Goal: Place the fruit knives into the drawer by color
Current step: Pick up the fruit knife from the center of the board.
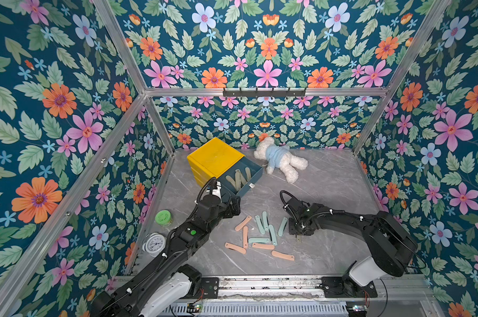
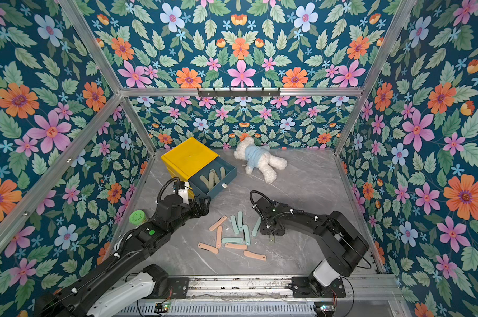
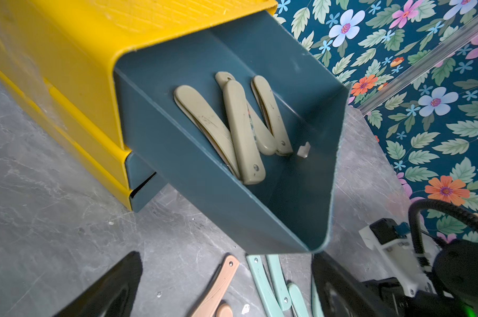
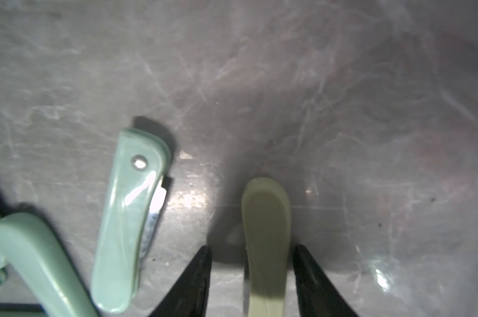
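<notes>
The top blue drawer (image 1: 255, 175) of the yellow cabinet (image 1: 214, 156) stands pulled out, and at least four olive knives (image 3: 243, 131) lie overlapping inside it. A small white tag (image 1: 251, 185) on the drawer's front is too small to read.

The left gripper (image 3: 227, 256) hangs just off the drawer's front corner, its jaws released wide and holding nothing. On the tabletop (image 1: 328, 192) in front of the drawer, five pink knives (image 1: 243, 222) and five teal knives (image 1: 272, 234) lie scattered together.

The right gripper (image 4: 252, 248), beyond that scatter from the drawer, has its jaws partly apart. They straddle one olive knife (image 4: 265, 219) with a gap on each side, not clenched on it.

To the drawer's side stand a white clock (image 1: 154, 243) and a green-lidded jar (image 1: 163, 217), and the lid's embossed lettering is illegible.
</notes>
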`<state>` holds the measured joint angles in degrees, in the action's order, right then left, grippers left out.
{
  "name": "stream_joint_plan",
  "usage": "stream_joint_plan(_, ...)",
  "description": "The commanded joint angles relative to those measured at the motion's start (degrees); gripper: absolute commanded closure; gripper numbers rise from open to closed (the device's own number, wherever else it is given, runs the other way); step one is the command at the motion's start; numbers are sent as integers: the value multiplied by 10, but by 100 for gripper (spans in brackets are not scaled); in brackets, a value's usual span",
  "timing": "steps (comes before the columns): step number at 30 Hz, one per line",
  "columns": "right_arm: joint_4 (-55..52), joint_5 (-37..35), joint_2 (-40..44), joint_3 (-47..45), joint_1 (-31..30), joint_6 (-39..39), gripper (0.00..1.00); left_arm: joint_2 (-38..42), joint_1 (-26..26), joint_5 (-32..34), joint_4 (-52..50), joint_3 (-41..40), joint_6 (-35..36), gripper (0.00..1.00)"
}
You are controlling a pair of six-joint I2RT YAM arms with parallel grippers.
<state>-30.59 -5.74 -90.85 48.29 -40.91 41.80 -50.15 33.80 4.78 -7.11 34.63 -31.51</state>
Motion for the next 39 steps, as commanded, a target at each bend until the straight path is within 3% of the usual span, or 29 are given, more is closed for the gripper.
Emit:
stream_joint_plan(1, -19, -3, -11, 14, 3, -4, 49, -2, 0, -3, 15, 0, -7, 1)
stream_joint_plan(9, -35, 5, -36, 14, 15, -22, 56, -7, 0, -8, 22, -5, -11, 1)
stream_joint_plan(20, -16, 0, -46, 1, 15, -36, 76, -10, 0, -5, 12, 3, -12, 1)
stream_joint_plan(32, 48, 13, 201, -12, 14, -89, 87, 9, 0, 23, -19, 5, -9, 1)
stream_joint_plan(36, 57, 31, 238, 55, -4, -101, 87, 21, 0, 36, -31, 5, -9, 1)
stream_joint_plan(39, 67, 29, 213, 154, -34, -132, 87, 33, 0, 48, -46, 9, -9, 1)
